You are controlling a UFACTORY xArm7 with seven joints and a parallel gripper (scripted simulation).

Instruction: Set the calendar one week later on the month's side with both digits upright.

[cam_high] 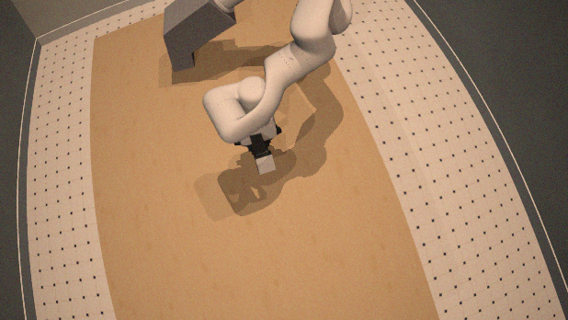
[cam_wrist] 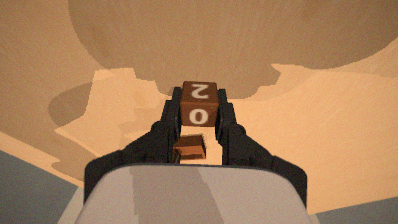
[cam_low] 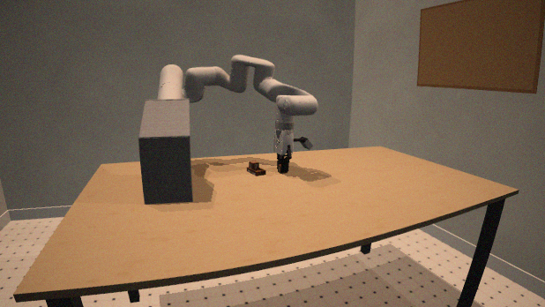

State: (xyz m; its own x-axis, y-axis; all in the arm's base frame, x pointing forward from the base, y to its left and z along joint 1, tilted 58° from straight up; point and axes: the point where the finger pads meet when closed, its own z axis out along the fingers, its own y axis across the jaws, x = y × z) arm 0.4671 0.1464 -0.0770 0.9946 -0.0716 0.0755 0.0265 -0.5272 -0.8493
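My gripper (cam_wrist: pixel 199 99) is shut on a brown digit cube (cam_wrist: pixel 199 102). In the wrist view the cube's far face shows a 2 and its near face a 0. In the top view the wrist camera shows a pale face just below the dark fingers. In the exterior view the gripper (cam_low: pixel 282 168) points straight down, low over the table. The small brown calendar tray (cam_low: pixel 256 171), with a block on it, sits on the table a short way left of the gripper. The arm hides it in the top view. A small brown shape (cam_wrist: pixel 189 148) shows between the fingers; I cannot tell what it is.
A tall grey box (cam_low: pixel 166 151) in front of the arm's base stands on the table to the left of the tray. It also shows at the top of the top view (cam_high: pixel 195 29). A brown board (cam_low: pixel 478 44) hangs on the right wall.
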